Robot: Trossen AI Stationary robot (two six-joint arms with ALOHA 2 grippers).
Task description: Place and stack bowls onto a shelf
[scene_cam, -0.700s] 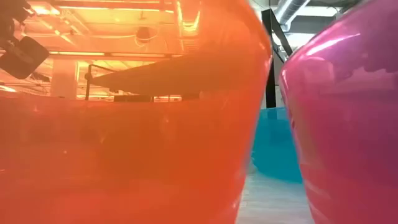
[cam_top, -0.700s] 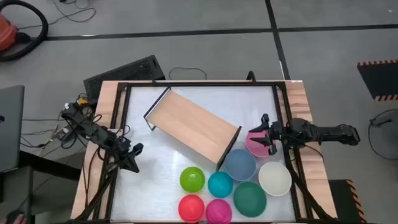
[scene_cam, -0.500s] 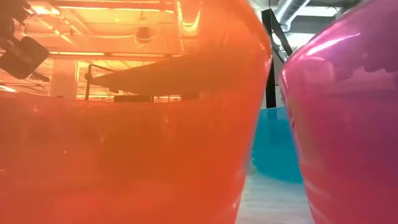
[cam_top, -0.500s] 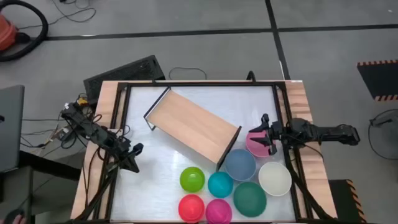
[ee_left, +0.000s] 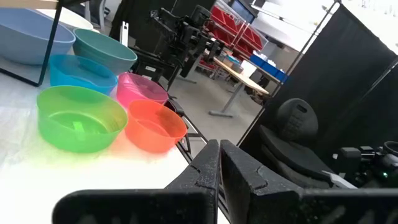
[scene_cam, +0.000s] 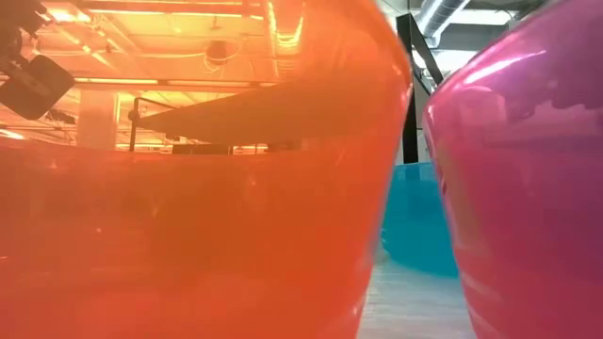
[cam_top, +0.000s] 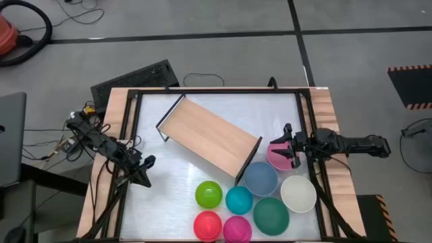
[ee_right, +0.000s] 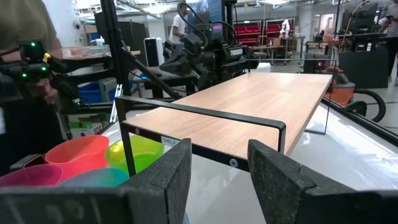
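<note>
The light-wood shelf (cam_top: 209,137) stands slantwise on its black legs mid-table; it also shows in the right wrist view (ee_right: 249,106). The pink bowl (cam_top: 275,155) sits by the shelf's right end, with the grey-blue (cam_top: 260,179), cream-white (cam_top: 298,193) and dark green (cam_top: 271,214) bowls nearer. The lime (cam_top: 208,194), teal (cam_top: 239,200), red-pink (cam_top: 208,224) and magenta (cam_top: 237,229) bowls sit near the front edge. My right gripper (cam_top: 289,145) is open, its fingers in the air above the pink bowl. My left gripper (cam_top: 144,174) is shut and empty at the table's left.
The table's black frame rails (cam_top: 131,135) run along its edges. In the low view the red-pink bowl (scene_cam: 188,207) and the magenta bowl (scene_cam: 528,188) stand right before the camera. A large black box lies beyond the far left corner. White tabletop (cam_top: 169,182) shows bare at the left.
</note>
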